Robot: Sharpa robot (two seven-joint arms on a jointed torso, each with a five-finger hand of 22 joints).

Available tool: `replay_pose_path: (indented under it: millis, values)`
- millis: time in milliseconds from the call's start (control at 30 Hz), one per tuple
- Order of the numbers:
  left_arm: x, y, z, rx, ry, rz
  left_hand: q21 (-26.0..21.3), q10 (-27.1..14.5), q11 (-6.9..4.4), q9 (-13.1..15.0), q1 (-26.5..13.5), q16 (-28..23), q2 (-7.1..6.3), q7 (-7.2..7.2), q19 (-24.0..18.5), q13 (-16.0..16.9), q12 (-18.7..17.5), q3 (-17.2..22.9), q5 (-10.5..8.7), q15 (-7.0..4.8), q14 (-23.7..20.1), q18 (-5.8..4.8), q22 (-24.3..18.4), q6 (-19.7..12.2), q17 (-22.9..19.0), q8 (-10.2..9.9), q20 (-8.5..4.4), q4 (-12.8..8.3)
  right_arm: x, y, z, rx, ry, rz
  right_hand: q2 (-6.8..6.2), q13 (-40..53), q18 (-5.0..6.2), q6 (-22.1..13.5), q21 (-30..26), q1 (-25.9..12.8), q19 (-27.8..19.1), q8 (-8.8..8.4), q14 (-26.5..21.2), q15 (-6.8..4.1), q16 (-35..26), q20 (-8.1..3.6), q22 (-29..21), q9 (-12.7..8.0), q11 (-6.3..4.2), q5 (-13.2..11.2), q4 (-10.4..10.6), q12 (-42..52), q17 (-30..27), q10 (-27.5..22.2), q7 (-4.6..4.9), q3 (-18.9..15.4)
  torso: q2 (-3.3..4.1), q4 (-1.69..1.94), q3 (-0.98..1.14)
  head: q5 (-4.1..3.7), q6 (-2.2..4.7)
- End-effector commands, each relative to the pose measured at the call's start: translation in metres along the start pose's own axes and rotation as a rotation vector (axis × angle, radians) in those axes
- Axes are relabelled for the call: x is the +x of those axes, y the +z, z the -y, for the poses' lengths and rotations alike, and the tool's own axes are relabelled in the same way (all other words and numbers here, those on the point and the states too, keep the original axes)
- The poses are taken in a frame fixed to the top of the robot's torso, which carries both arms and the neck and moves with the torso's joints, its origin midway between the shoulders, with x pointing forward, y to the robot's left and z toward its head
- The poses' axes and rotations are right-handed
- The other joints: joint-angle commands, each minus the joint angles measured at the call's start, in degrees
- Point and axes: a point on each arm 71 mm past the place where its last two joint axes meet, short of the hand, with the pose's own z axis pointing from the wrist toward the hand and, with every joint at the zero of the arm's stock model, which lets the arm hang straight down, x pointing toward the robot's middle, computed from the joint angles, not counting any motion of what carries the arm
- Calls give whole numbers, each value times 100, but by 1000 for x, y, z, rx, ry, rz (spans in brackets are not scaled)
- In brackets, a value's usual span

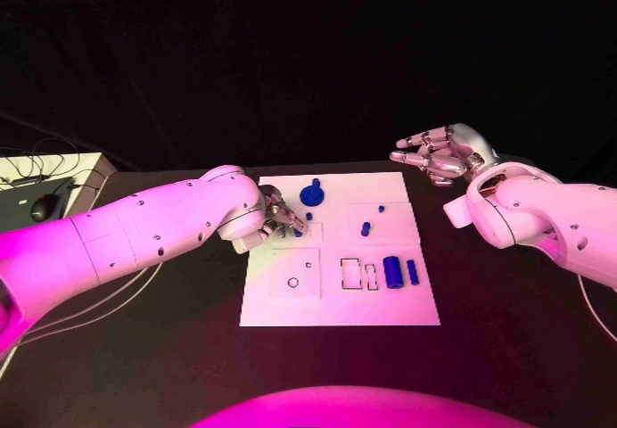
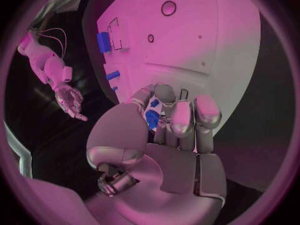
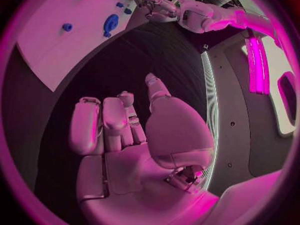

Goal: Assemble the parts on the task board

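Looking down, I am seeing the left hand [image 1: 274,217] hovering at the task board's [image 1: 386,308] left edge, fingers curling around a small blue part [image 2: 151,118]. The right hand [image 1: 440,153] is hovering beyond the board's far right corner, fingers apart, holding nothing. A blue knob [image 1: 313,193] is standing near the far edge, two blue cylinders [image 1: 400,271] nearer the right edge. Grey equipment [image 1: 45,192] is sitting at the table's far left corner.

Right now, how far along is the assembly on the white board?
Early. Done: some blue parts, like the round knob, seem to stand on the board. In hand: the left hand works at a small blue piece. Left: two cylinders lie loose; the right hand waits open.
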Motion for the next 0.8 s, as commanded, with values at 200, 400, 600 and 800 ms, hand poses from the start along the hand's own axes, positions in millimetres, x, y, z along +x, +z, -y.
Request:
replay_pose_path:
  millis: [200, 400, 600, 800]
  values:
    - [2, 0, 2, 16, 0, 0, -48, -32, -45, -37, 58, 13, -90, -647, 42, 2, -17, -687, -8, -14, 28, -50, 18, 903, -28, -23, -4, 232, 1, 0, -1, -10, -4, -10, 11, -2, 60, 2, 15, -44, 463, 16, 10, 3, -22, -11, 1023, 8, -44, 33, -31, -8, 1, -9, 46, 3, -1, 0, -5, -11, -8]
    - [0, 0, 0, 12, 2, 3, -60, -35, -48, -46, 128, 18, -107, -649, 47, -5, -7, -928, -9, -17, 29, -51, 36, 905, -28, -18, -6, 316, 1, 0, -1, -10, -4, -8, 11, -2, 60, 2, 15, -44, 463, 16, 10, 3, -22, -11, 1023, 8, -44, 33, -31, -8, 1, -9, 46, 3, -1, 1, -6, -11, -8]
    - [-1, -1, -1, 14, 3, 7, -61, -38, -48, -46, 153, 20, -139, -650, 50, -11, -3, -1003, -11, -18, 29, -52, 45, 906, -27, -14, -6, 329, 0, -1, 0, -10, -5, -6, 11, -2, 60, 2, 15, -44, 463, 16, 10, 3, -22, -11, 1023, 8, -44, 33, -31, -8, 1, -9, 46, 3, 4, -1, -9, -14, -13]
    - [-1, -3, 0, 24, 3, 13, -76, -44, -48, -30, 112, 12, -203, -657, 48, -23, 5, -1219, -6, -19, 25, -49, 46, 911, -36, 6, -9, 422, -1, -1, 0, -11, -5, -3, 11, -2, 60, 2, 15, -44, 463, 16, 10, 3, -22, -11, 1023, 8, -44, 33, -31, -8, 1, -9, 46, 3, 4, -2, -13, -20, -8]
